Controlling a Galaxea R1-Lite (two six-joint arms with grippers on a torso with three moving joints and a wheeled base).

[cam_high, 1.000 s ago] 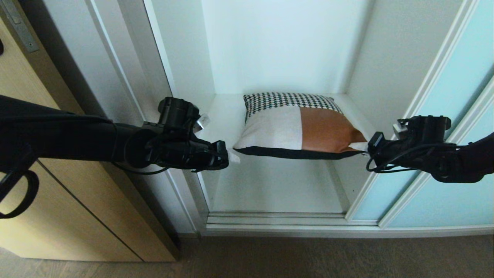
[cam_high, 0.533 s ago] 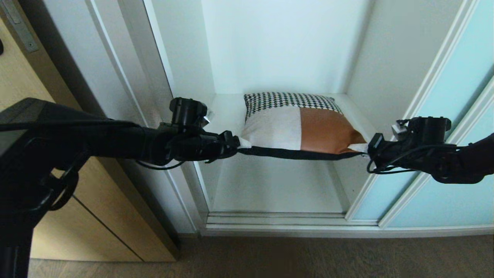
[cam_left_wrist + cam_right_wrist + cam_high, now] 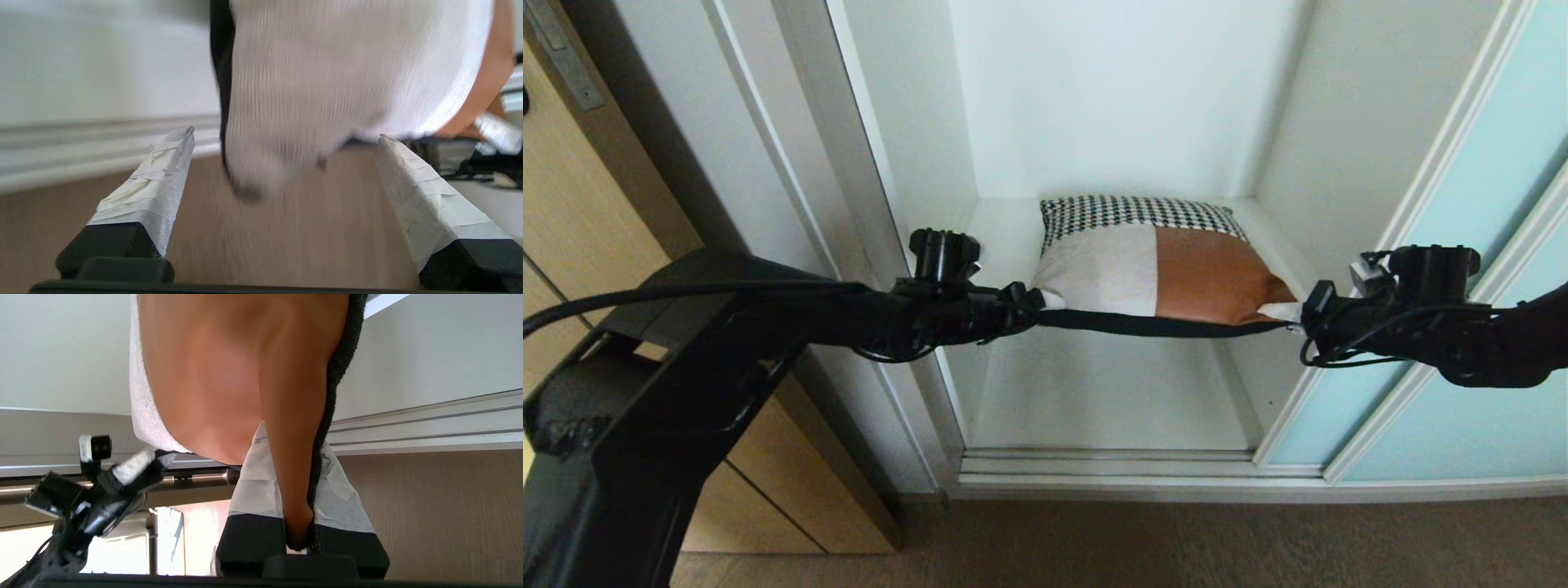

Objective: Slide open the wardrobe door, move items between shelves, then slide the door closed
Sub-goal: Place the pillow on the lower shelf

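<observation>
Left pincer (image 3: 1033, 299) has spread wide and moved in around the cushion (image 3: 1160, 265)'s near-left corner, no longer off to its side. Right pincer (image 3: 1298, 320) stays pinched on the near-right corner. Cushion lies on the shelf (image 3: 1005, 237).

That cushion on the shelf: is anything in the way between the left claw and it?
Nothing visible. The left claw stands open with the cushion's cream corner hanging between its taped fingers, untouched by either one. The right claw is shut on the cushion's opposite, rust-brown corner.
</observation>
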